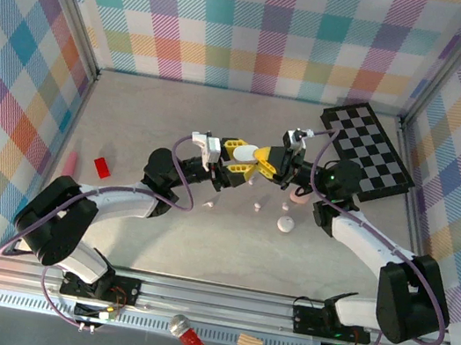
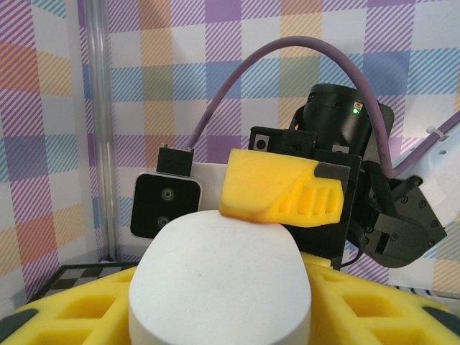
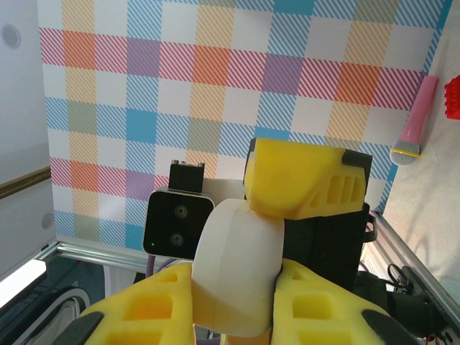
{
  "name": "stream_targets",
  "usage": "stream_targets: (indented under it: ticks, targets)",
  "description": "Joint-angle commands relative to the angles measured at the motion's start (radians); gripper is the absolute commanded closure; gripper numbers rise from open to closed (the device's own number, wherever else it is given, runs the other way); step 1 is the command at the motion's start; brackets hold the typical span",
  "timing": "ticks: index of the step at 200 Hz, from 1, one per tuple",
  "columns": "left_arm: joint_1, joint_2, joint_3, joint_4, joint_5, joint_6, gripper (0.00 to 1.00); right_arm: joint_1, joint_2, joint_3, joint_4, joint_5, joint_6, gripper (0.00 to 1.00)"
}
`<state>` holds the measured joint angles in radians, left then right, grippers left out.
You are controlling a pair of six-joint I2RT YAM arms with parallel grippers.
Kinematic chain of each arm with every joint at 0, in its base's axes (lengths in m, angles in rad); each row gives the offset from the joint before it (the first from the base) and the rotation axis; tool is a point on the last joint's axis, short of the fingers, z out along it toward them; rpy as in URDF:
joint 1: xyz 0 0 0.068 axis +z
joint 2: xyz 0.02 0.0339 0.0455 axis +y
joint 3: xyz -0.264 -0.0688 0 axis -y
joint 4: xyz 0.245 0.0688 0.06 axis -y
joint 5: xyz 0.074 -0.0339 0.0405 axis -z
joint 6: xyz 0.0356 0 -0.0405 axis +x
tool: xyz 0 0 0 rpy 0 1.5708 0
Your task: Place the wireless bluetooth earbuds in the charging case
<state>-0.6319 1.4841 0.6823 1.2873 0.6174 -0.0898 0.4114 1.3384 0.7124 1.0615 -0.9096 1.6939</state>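
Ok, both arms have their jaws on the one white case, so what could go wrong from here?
1. The white case is smooth and rounded, and it is held in the air between the left jaws and the right jaws. An uneven squeeze or pull could pop it out.
2. Loose earbuds and a second white case lie close by on the table. A dropped case might knock and scatter them.

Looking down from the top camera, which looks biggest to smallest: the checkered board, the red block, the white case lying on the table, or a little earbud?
1. checkered board
2. red block and white case: they look about alike, so no ranking
3. earbud, smallest
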Motion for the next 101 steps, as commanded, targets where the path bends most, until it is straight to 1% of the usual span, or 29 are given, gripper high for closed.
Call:
stream_targets:
  ticks: [1, 17, 41, 80, 99, 101]
  targets:
    - [0.007, 0.013, 0.027, 0.057, 0.013, -0.005, 0.46, -0.005, -0.009, -0.005, 0.065, 0.008, -0.002, 0.96]
    - [0.006, 0.016, 0.028, 0.057, 0.013, -0.005, 0.46, -0.004, -0.012, -0.005, 0.054, 0.006, -0.007, 0.96]
    - [0.006, 0.013, 0.025, 0.057, 0.013, -0.005, 0.48, -0.005, -0.015, -0.010, 0.050, 0.008, -0.012, 0.96]
    - [0.006, 0.008, 0.023, 0.056, 0.011, -0.008, 0.48, -0.005, -0.021, -0.010, 0.049, 0.011, -0.017, 0.96]
    - [0.006, 0.006, 0.025, 0.057, 0.012, -0.008, 0.51, -0.006, -0.021, -0.013, 0.047, 0.011, -0.018, 0.96]
    - [0.006, 0.006, 0.025, 0.057, 0.012, -0.008, 0.53, -0.005, -0.021, -0.014, 0.049, 0.011, -0.019, 0.96]
